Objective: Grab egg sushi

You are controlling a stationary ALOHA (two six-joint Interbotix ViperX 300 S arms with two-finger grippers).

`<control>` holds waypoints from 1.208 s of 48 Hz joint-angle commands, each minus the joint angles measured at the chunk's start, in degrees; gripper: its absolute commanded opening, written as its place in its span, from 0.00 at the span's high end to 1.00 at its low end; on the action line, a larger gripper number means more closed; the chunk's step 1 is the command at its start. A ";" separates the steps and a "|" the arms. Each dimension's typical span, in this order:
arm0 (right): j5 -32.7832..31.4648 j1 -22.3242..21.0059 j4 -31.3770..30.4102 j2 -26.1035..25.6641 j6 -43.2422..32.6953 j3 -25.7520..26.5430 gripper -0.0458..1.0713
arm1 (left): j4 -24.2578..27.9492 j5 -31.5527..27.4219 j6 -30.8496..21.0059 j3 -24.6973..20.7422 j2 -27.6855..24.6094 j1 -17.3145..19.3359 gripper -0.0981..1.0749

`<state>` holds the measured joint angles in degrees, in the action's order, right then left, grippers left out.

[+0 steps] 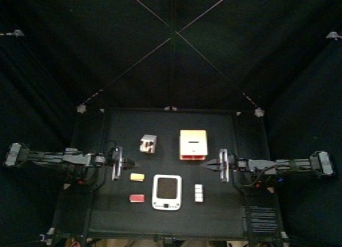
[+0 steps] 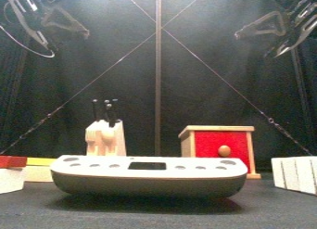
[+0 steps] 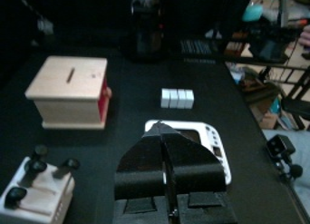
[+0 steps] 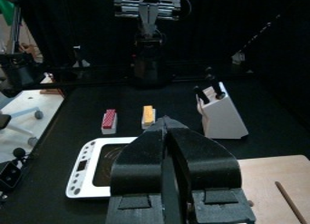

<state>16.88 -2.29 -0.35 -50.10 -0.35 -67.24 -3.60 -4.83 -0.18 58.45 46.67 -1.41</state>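
Observation:
The egg sushi (image 1: 135,178) is a tiny yellow block lying left of the white device (image 1: 167,191). It also shows in the right wrist view (image 4: 148,115), beside a small red block (image 4: 109,121). My left gripper (image 1: 123,166) hangs high above the table, left of the egg sushi, jaws shut and empty. In the left wrist view the left gripper (image 3: 169,140) is over the white device (image 3: 208,141), and the egg sushi is hidden. My right gripper (image 1: 218,163) is to the right of the white device, shut and empty. In its own wrist view, the right gripper (image 4: 166,128) points across the table at the egg sushi.
A wooden box with a red face (image 1: 195,143) and a pale block with black pegs (image 1: 147,143) stand at the back. The red block (image 1: 136,199) lies front left. Small white blocks (image 1: 199,194) lie right of the device. The device (image 2: 148,174) fills the front view.

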 commanded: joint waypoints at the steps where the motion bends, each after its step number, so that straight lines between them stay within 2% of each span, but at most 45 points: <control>1: 0.53 -0.09 0.09 0.70 -0.09 0.88 0.95 | -2.02 -3.60 0.00 -2.46 -2.02 -0.35 0.93; 7: 0.53 -0.09 0.00 0.70 -0.09 0.53 0.95 | -5.01 -5.63 0.00 -2.55 -4.92 -1.14 0.93; 15: 0.44 -0.09 -0.09 0.62 0.00 0.18 0.95 | -6.33 -6.50 0.09 -2.37 -7.65 -2.46 0.89; 23: 0.53 -0.18 -0.97 0.09 0.00 0.26 0.95 | -6.42 -10.11 0.00 -3.52 -10.20 -2.90 0.73; 28: 0.53 -0.18 -1.32 0.09 0.00 0.26 0.95 | -6.77 -13.36 -0.18 -3.69 -11.69 -3.78 0.58; 33: 0.44 -0.18 -1.23 0.18 0.00 0.18 0.95 | -6.42 -14.15 0.18 -3.52 -13.54 -4.04 0.44; 41: 0.53 -0.18 -1.32 0.18 0.00 -0.18 0.95 | -1.14 -14.50 0.09 -3.52 -16.44 -4.04 0.24; 48: 0.53 -0.18 -1.32 0.18 0.00 -0.35 0.95 | 0.53 -14.50 -0.26 -2.81 -18.54 -3.87 0.15; 58: 0.53 -0.26 -1.32 0.18 0.00 -0.09 0.95 | 0.00 -14.50 -0.35 -2.46 -22.59 -3.60 0.14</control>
<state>16.88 -2.37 -1.67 -50.19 -0.35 -68.12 -3.43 -19.51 -0.44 56.69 25.49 -5.10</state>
